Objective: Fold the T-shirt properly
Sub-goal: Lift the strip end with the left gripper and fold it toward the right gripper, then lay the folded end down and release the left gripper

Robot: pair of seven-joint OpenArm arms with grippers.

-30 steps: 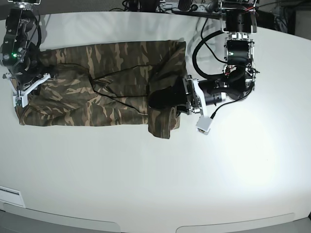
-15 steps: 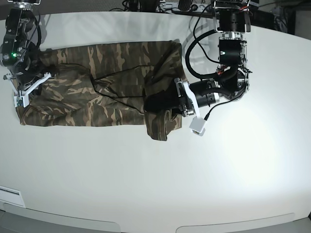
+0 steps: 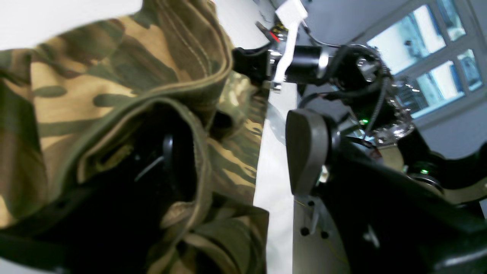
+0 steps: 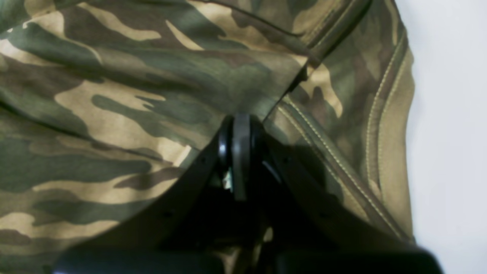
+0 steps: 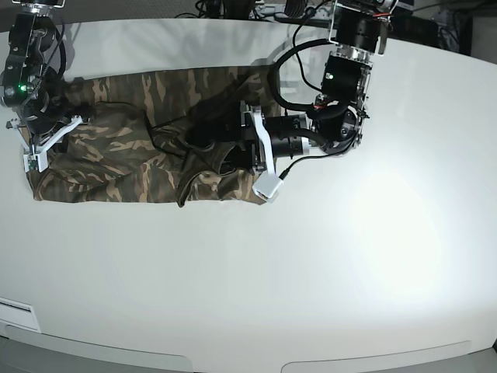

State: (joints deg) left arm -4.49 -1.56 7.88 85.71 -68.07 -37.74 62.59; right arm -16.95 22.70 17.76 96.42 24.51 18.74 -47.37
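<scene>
One second back, the left end effector [image 5: 233,148] sat further toward the base view's right with the sleeve end of the camouflage-print cloth T-shirt in olive, brown and tan [image 5: 140,148] bunched at its tip; now the arm has swung in over the garment and that end has been carried across onto the body, so the shirt reads shorter and its right edge lies near the arm's white wrist block. In the left wrist view the jaws stand apart: one grey pad [image 3: 306,150] is bare over the white table [image 5: 326,264], the other sunk in a dark pocket of folded hem. The right end effector [image 4: 234,152] has not shifted, jaws together and pinched on the T-shirt's far end at the table's left edge. The shirt lies flat-ish across the table's rear half, spanning both arms.
</scene>
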